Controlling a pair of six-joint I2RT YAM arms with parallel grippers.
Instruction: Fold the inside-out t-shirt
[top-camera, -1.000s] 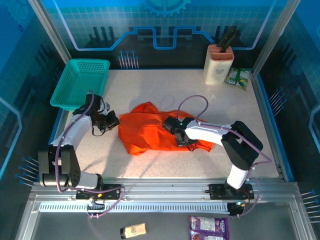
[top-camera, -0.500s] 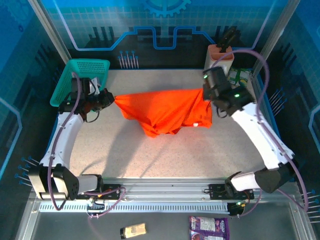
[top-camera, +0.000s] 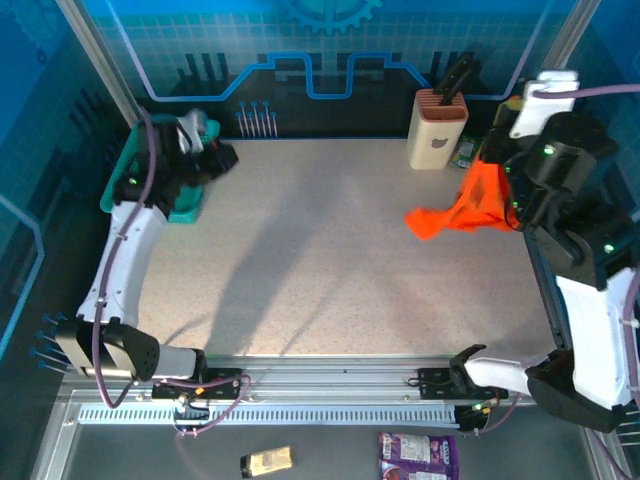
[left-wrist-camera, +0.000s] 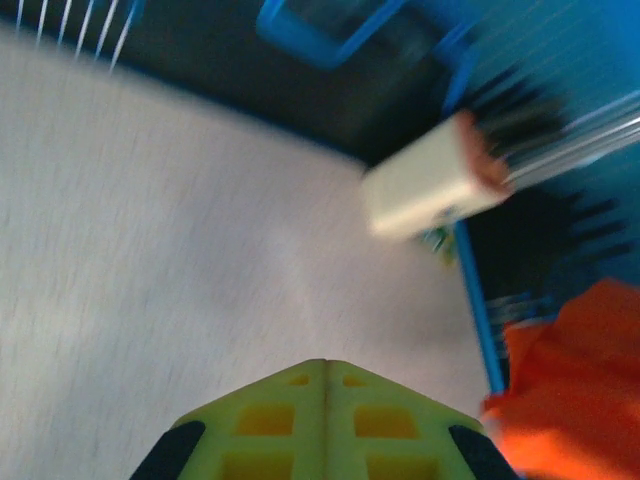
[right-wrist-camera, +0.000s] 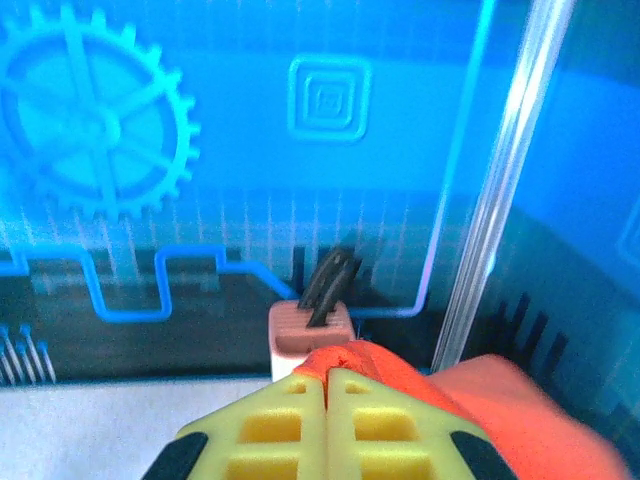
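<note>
Bright orange t-shirt (top-camera: 465, 208) of soft cloth hangs in the air at the far right side of the pale speckled table (top-camera: 320, 260). It is bunched up and drooping, close to the cream knife block (top-camera: 437, 130). It hangs from the right gripper (right-wrist-camera: 327, 392), whose 2 yellow fingers are pinched tight on a bit of the cloth. The left gripper (left-wrist-camera: 327, 385) is pressed together too, but it has nothing in it. It sits far away on the left, by the teal plastic mesh basket (top-camera: 185, 208). The shirt looks light and very floppy to me. It will likely sag, twist and slide, and it cannot keep a shape by itself, but it will not break. A good place to grab it would be an edge or a corner, like a shoulder or the bottom hem, with 1 gripper on each side so it can be spread flat. Count: 1 t-shirt, 1 basket, 1 knife block, 2 grippers.
</note>
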